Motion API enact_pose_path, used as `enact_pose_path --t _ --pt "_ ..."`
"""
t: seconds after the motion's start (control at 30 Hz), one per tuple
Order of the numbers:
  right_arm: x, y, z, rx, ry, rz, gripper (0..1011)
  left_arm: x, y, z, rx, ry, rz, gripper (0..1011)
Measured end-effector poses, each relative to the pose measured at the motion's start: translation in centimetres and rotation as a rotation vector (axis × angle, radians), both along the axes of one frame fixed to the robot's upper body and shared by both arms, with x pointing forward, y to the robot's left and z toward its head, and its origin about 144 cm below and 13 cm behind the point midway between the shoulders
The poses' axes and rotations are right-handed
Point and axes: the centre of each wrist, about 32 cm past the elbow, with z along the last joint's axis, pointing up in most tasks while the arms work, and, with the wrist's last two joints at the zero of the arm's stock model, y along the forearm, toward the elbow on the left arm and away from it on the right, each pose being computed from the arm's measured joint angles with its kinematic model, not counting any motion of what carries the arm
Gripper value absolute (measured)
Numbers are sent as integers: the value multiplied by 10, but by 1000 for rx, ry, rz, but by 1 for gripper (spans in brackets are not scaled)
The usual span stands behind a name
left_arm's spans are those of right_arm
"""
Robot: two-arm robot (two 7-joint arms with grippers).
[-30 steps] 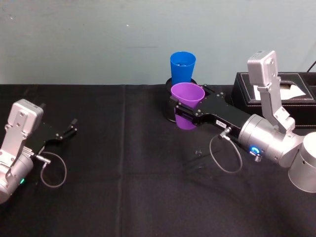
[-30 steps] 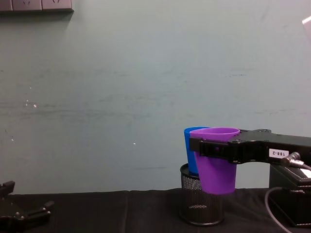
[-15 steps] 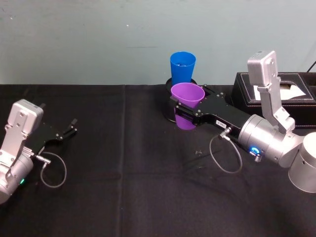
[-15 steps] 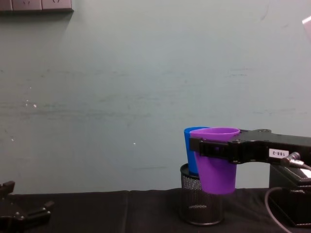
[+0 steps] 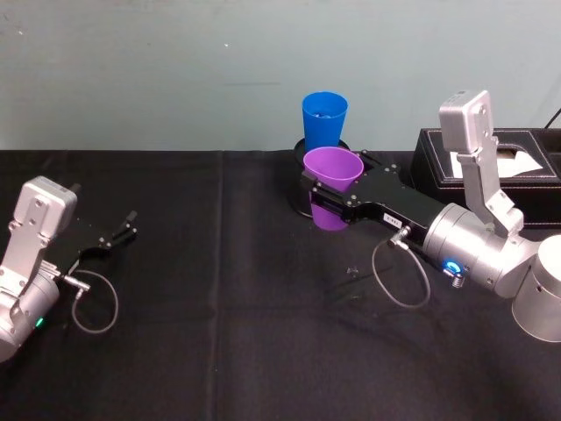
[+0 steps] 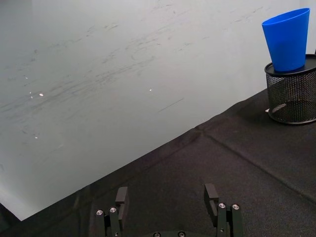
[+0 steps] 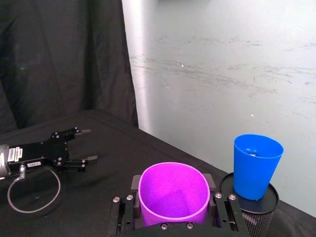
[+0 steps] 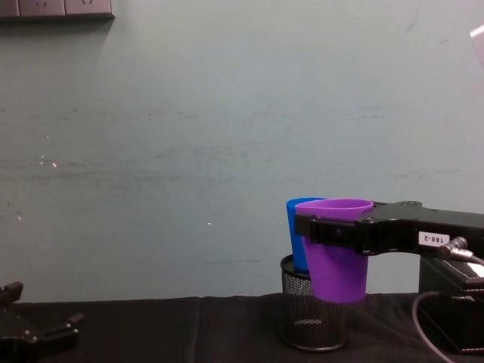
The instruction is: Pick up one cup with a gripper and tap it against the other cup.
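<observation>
My right gripper [image 5: 326,195] is shut on the purple cup [image 5: 331,169] and holds it upright off the table, one finger on each side just below the rim. In the right wrist view the purple cup [image 7: 174,192] sits between the fingers [image 7: 224,210]. The blue cup [image 5: 323,118] stands upright on top of a black mesh holder [image 5: 299,180], just beyond the purple one. From the chest, the purple cup [image 8: 338,265] overlaps the blue cup [image 8: 297,242]; in the right wrist view a small gap separates it from the blue cup [image 7: 256,165]. My left gripper [image 5: 118,237] rests open at the left.
A black tissue box [image 5: 491,162] stands at the back right, close behind my right arm. A black cloth [image 5: 219,333] covers the table, and a pale wall rises right behind the cups. Seen from the left wrist, the mesh holder [image 6: 292,96] is far from the left gripper [image 6: 168,200].
</observation>
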Motion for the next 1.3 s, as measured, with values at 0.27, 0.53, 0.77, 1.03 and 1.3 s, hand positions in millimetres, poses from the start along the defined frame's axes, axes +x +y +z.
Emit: enact_pose_path --t 0.27,0.53,0.77,1.03,1.3 --pt "0 0 0 0 0 0 730 0 0 0 0 0 0 1000" --pt "0 0 0 0 0 0 730 0 0 0 0 0 0 1000" --pt "0 0 0 0 0 0 729 0 0 0 0 0 0 1000" --pt "0 0 0 0 0 0 730 0 0 0 0 0 0 1000" --pt "0 0 0 0 0 0 730 0 0 0 0 0 0 1000"
